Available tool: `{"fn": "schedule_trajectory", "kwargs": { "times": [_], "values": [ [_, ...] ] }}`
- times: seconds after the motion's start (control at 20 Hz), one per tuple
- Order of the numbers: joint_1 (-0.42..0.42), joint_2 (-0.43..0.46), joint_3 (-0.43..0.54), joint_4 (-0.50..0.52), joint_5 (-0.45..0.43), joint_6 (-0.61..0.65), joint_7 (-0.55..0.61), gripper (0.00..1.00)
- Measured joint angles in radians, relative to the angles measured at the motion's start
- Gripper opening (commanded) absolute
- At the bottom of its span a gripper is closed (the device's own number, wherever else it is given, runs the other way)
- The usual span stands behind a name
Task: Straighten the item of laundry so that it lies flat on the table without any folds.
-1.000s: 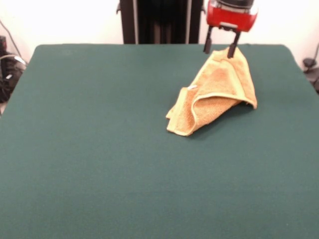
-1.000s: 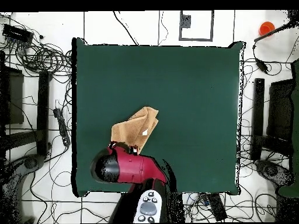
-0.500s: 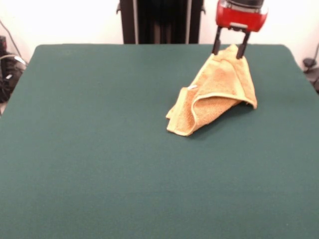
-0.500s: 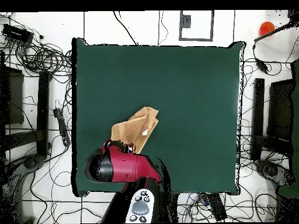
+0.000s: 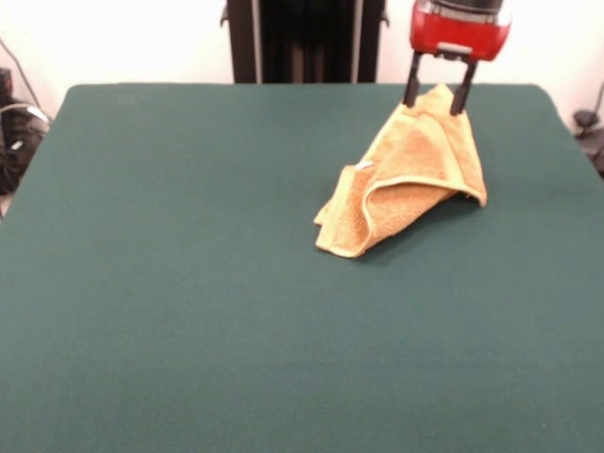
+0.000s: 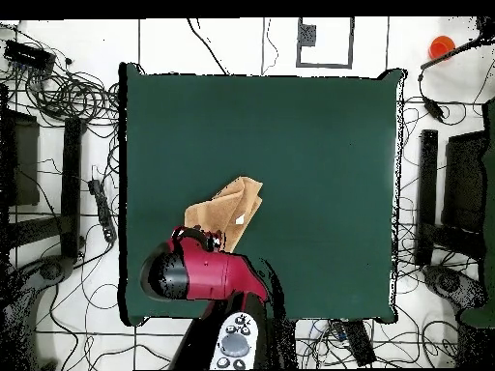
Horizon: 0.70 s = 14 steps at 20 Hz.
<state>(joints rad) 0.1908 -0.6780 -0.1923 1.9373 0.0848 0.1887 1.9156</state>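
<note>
Towel [image 5: 411, 179]: soft, light terry, crumpled near the table's [image 5: 189, 283] far right corner.
Gripper [image 5: 437, 94]: I see fingers parted, hovering well above its far end, not clamped.
Hold: I'd pinch a border corner.

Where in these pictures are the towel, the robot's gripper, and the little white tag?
towel [image 5: 415, 175], front view, middle of the cloth.
gripper [image 5: 435, 102], front view, between its two dark fingertips.
white tag [image 5: 364, 166], front view, at the towel's folded edge.
</note>
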Motion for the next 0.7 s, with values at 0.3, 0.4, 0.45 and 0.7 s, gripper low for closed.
{"fn": "schedule_trajectory", "kwargs": {
  "times": [0.3,0.4,0.45,0.7],
  "values": [
    [0.006,-0.023,0.0,0.07,-0.001,-0.09,0.0,1.0],
    [0.011,-0.028,0.0,0.089,-0.001,-0.109,0.0,1.0],
    [0.013,-0.029,0.0,0.093,-0.001,-0.111,0.0,1.0],
    [0.028,-0.034,0.0,0.106,-0.001,-0.116,0.0,1.0]
  ]
}}
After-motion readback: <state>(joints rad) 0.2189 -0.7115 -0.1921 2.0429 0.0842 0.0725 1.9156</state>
